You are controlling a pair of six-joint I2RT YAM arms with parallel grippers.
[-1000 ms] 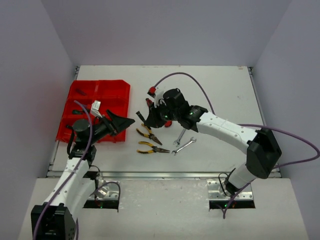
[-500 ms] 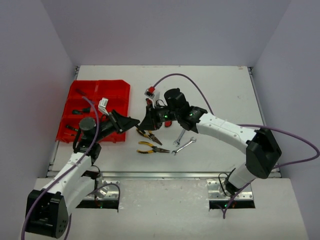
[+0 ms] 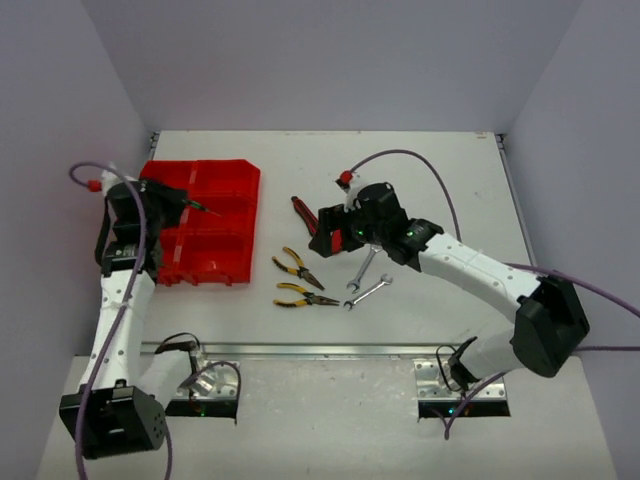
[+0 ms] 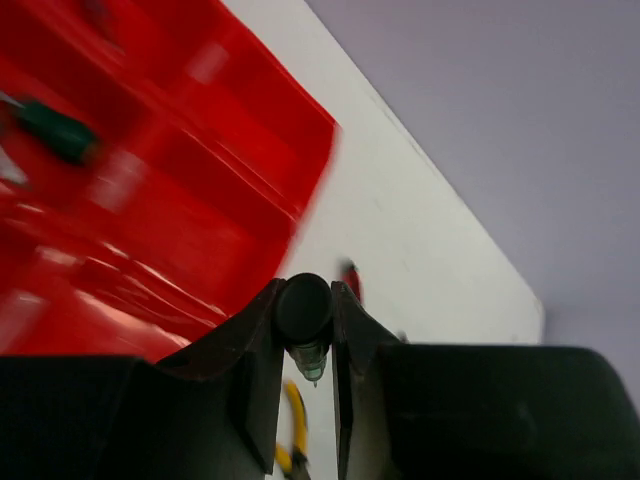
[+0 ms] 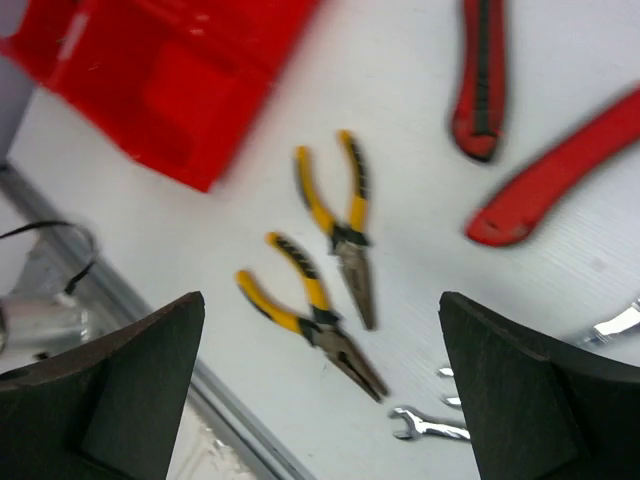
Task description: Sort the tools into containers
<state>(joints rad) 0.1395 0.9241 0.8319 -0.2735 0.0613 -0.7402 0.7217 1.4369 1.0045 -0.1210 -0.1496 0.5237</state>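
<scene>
Left gripper (image 3: 180,204) has swung over the red tray (image 3: 226,180), jaws clenched on a thin screwdriver (image 4: 304,308). Right gripper (image 5: 318,305) jaws have released.

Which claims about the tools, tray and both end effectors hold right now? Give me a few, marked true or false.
1. Two yellow-handled pliers lie on the table. True.
2. The right end effector grips the pliers. False: it is wide open with nothing between its fingers.
3. The left end effector is over the red tray. True.
4. Both red knives sit in the tray. False: they lie on the table.
5. The left end effector is clamped on a dark tool. True.
</scene>
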